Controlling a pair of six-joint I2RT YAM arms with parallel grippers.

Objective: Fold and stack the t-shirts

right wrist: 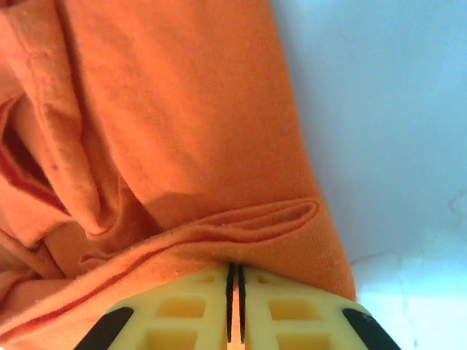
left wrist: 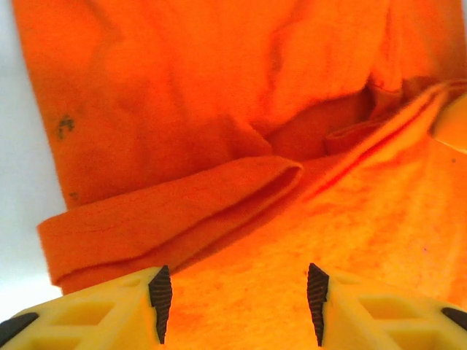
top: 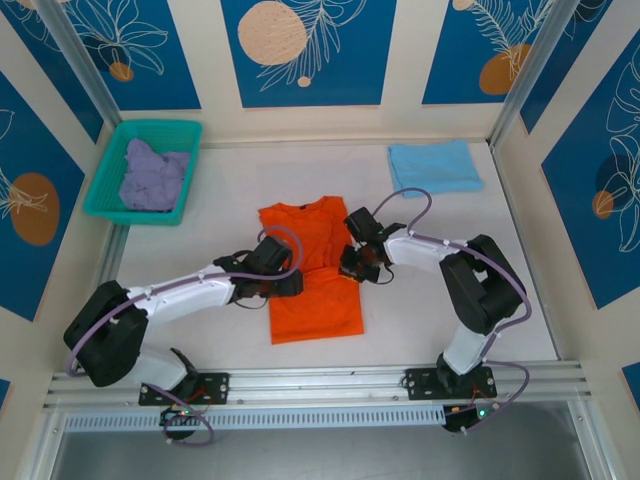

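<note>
The bright orange t-shirt [top: 312, 295] lies flat in the middle of the table, its sides folded inward. My left gripper [top: 288, 282] hovers at its left edge, open, with a folded orange flap [left wrist: 168, 219] just ahead of the jaws [left wrist: 238, 292] and nothing between them. At the shirt's right edge my right gripper [top: 358, 264] is shut, its tips [right wrist: 235, 271] pinched on a layered fold of the orange cloth [right wrist: 277, 219]. A folded light blue t-shirt [top: 435, 166] rests at the back right. The pale lavender t-shirt [top: 152, 178] lies crumpled in the basket.
A teal mesh basket [top: 150, 126] stands at the back left. Patterned walls close in the table on three sides. White tabletop [top: 230, 180] shows around the orange shirt, and a metal rail [top: 320, 385] runs along the near edge.
</note>
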